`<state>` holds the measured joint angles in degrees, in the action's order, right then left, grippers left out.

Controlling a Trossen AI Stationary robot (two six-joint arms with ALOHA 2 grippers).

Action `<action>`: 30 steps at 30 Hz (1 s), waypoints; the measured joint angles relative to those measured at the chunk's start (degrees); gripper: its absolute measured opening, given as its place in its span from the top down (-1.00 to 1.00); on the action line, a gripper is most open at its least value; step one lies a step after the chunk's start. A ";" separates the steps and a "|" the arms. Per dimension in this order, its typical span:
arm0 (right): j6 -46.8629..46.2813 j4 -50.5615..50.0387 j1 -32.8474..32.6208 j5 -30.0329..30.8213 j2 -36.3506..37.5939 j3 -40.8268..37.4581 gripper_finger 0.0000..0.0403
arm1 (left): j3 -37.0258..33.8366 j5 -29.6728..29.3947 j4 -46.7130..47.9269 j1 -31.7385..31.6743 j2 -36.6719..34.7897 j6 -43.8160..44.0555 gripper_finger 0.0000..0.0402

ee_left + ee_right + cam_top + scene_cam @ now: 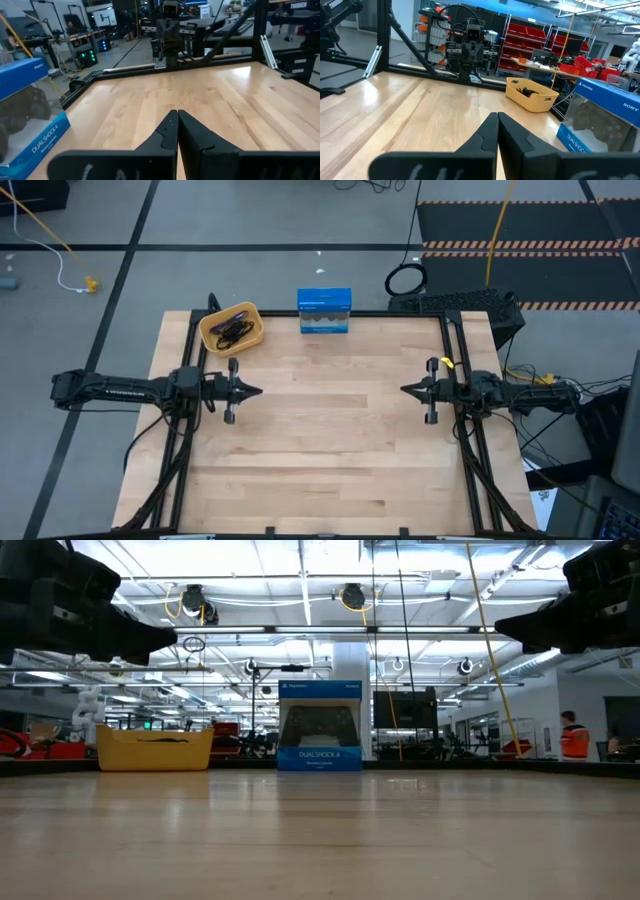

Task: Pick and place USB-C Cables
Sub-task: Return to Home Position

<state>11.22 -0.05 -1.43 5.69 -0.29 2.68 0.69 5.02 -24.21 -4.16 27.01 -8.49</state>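
Note:
A yellow bin stands at the table's far left and holds small bundled cables, black and purple-blue; it also shows in the right wrist view and the low view. My left gripper hovers shut and empty above the table's left side, its fingertips together in the left wrist view. My right gripper hovers shut and empty above the right side, facing the left one, its fingertips together in the right wrist view.
A blue DualShock 4 box stands upright at the table's far edge, right of the bin. A black frame runs along the table's edges. A black ring-shaped coil lies on the floor beyond the table.

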 joint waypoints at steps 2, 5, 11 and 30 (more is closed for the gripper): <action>-0.01 0.01 0.00 0.00 -0.06 -0.01 1.00 | 0.00 0.00 0.12 0.00 -0.33 0.53 0.96; 0.00 0.99 0.00 0.03 -0.07 -0.02 1.00 | 0.00 0.20 1.25 0.00 -1.30 1.49 0.96; -0.02 5.51 0.00 0.35 -0.03 -0.02 1.00 | -0.07 2.86 3.00 0.00 -3.87 3.97 0.97; -0.02 5.72 0.00 0.27 -0.07 -0.02 1.00 | -0.09 2.64 7.43 0.82 -15.20 4.78 0.98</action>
<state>11.20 5.67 -1.43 5.96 -0.36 2.66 0.60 7.66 -16.78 -3.34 11.81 -3.71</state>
